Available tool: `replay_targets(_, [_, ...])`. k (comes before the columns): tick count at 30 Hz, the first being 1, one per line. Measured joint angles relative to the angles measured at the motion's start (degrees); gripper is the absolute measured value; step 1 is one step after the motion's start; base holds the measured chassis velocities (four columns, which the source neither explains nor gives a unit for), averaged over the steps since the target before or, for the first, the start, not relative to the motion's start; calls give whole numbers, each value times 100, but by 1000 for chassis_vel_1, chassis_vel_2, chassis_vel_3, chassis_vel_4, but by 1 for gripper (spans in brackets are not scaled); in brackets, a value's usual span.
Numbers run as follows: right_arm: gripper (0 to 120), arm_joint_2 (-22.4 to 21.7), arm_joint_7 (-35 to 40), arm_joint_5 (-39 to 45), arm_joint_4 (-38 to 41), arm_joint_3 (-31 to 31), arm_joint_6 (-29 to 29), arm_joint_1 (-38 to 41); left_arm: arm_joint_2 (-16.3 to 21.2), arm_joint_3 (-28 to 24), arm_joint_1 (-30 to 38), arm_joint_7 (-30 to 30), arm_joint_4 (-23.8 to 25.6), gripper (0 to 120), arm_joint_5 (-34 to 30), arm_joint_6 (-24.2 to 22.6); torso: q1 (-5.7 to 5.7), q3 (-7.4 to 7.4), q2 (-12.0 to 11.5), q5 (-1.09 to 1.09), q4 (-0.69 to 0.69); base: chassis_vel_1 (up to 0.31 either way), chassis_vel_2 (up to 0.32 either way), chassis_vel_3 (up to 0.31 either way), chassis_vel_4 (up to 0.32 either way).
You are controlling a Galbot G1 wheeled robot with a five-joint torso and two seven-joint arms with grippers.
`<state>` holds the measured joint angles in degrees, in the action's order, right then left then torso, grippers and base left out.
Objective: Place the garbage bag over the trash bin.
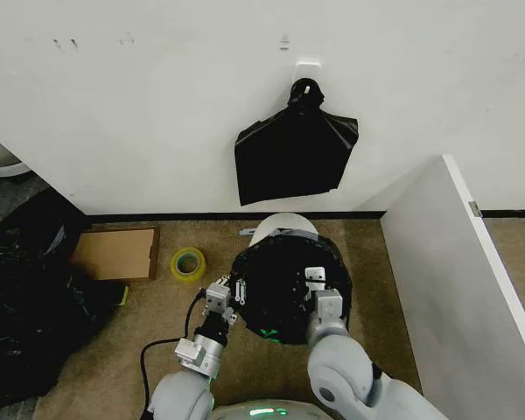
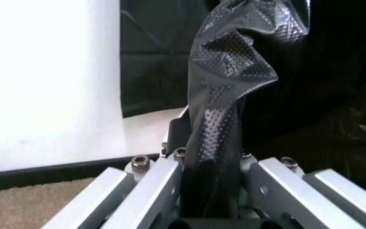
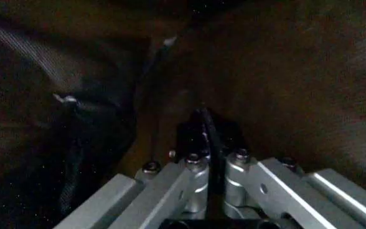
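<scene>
The garbage bag [image 1: 284, 284], glossy black and wrinkled, is spread wide open on top of the trash bin [image 1: 284, 226]. Just a curved strip of the bin's white far rim peeks out behind the bag. My left gripper [image 1: 226, 296] is at the bag's left edge. In the left wrist view this gripper [image 2: 211, 164] is shut on a twisted fold of the black film [image 2: 234, 62]. My right gripper [image 1: 318, 287] is inside the bag, just right of its middle. The right wrist view shows the right gripper [image 3: 211, 155] shut and empty, with the bag's dark inside [image 3: 75, 95] beyond.
A squarish black bag [image 1: 293, 153] hangs from a wall hook straight behind the bin. A yellow tape roll [image 1: 188, 263] and flat cardboard [image 1: 114, 252] lie on the carpet to the left, beside a dark heap [image 1: 22, 306]. A white partition [image 1: 459, 280] stands on the right.
</scene>
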<state>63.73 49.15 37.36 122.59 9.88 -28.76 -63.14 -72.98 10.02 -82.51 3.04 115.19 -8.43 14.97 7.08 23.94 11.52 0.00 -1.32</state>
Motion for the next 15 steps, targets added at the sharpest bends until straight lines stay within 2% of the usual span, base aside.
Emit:
replay_targets(5, [0, 84, 91, 610, -32, -4, -375, 129, 2, -26, -76, -44, 104, 1, 17, 27, 0, 0, 0, -1, 1, 0, 0, 0, 0])
replay_targets(12, [0, 179, 171, 659, -217, 166, -556, 258, 1, -24, -136, -99, 216, 1, 29, 70, 0, 1, 0, 0, 1, 0, 0, 0, 0])
replay_targets(15, [0, 283, 277, 361, -510, 377, -654, 349, 0, -26, -198, -148, 373, 1, 40, 78, 0, 1, 0, 0, 1, 0, 0, 0, 0])
